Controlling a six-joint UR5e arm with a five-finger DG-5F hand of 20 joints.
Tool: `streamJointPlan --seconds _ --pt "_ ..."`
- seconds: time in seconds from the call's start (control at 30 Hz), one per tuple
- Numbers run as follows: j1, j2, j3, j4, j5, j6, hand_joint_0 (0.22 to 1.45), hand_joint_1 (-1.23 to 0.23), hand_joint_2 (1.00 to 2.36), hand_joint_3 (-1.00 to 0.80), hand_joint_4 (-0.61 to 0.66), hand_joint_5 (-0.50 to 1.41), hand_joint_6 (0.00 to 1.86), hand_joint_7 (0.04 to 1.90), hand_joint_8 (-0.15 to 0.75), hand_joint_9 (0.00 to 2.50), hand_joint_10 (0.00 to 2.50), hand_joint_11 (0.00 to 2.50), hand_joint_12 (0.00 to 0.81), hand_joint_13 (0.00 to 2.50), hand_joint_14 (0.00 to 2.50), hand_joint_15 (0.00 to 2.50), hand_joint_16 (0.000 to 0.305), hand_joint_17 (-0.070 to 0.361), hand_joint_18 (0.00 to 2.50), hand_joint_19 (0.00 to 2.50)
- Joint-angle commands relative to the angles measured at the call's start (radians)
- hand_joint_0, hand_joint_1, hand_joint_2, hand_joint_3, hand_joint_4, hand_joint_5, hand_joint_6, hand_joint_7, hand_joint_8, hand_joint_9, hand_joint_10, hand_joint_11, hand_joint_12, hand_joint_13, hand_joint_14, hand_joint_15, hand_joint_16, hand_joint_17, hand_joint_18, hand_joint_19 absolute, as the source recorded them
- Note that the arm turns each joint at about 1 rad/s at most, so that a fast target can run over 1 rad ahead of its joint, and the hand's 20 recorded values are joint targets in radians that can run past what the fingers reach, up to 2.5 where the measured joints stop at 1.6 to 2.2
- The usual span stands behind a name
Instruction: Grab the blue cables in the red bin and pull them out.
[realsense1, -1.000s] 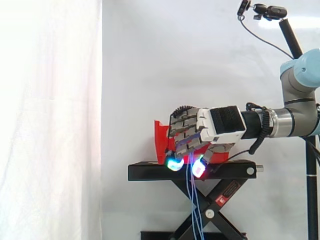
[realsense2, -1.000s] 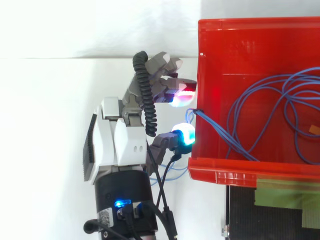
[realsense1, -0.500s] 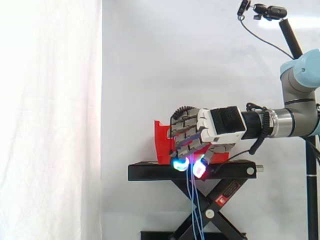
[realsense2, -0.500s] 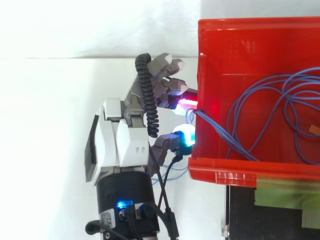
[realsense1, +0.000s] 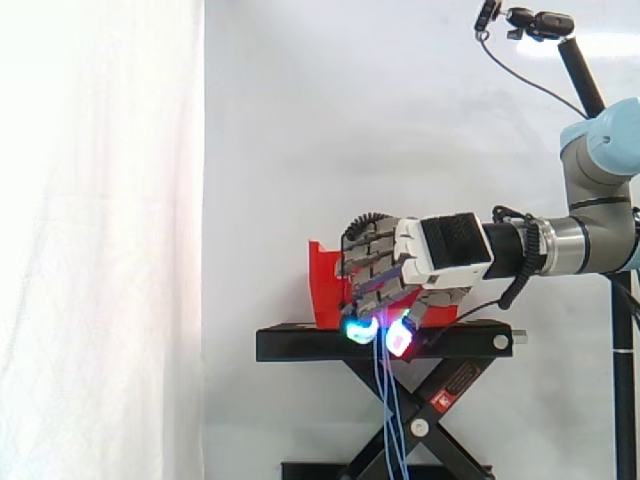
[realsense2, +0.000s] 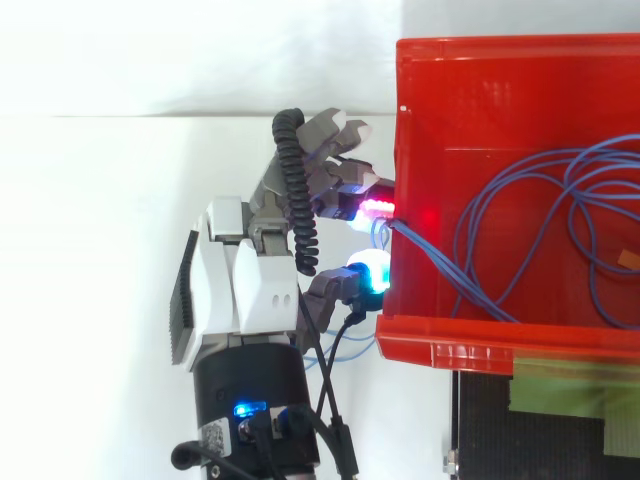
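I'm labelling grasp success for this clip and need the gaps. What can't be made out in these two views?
- Whether the robot hand actually holds the blue cables: in the top view, the contact spot by the red bin wall is small and washed out by glow.
- Cable loops' far side: cut off by the top view's right edge.
- Hanging cable ends: cut off by the side view's bottom edge.
- Bin's inside, side view: hidden by its wall and the robot hand.

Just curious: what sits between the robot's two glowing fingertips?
The blue cables. In the top view they come out of the red bin's left wall and pass between the hand's curled fingers; the side view shows them hanging below.
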Motion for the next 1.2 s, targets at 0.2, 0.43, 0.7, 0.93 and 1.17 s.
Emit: streamJointPlan --seconds 0.2,0.43,0.7,0.93,1.17 --pt "0.003 0.000 0.000 0.005 0.003 0.002 0.71 -0.99 1.00 -1.00 0.11 0.90 0.02 0.49 0.223 0.97 0.03 0.70 0.327 0.73 0.02 0.48 0.048 0.107 0.53 0.43" --pt "0.005 0.000 0.000 0.006 0.003 0.002 0.70 -0.99 1.00 -1.00 0.11 0.89 0.02 0.46 0.224 0.96 0.03 0.69 0.330 0.73 0.02 0.48 0.048 0.108 0.52 0.44" --pt "0.000 0.000 -0.001 0.002 0.000 0.002 0.71 -1.00 1.00 -1.00 0.09 0.96 0.02 0.62 0.225 0.96 0.03 0.71 0.325 0.73 0.02 0.48 0.047 0.107 0.52 0.43" --pt "-0.006 0.000 0.000 -0.014 -0.003 0.002 0.74 -0.99 1.00 -1.00 0.04 1.07 0.01 0.87 0.224 1.00 0.03 0.72 0.319 0.73 0.02 0.48 0.046 0.103 0.52 0.43" --pt "-0.008 0.000 0.000 -0.014 -0.003 0.002 0.75 -0.98 1.00 -1.00 0.03 1.14 0.01 0.99 0.220 1.02 0.03 0.73 0.314 0.75 0.02 0.48 0.044 0.099 0.53 0.43"
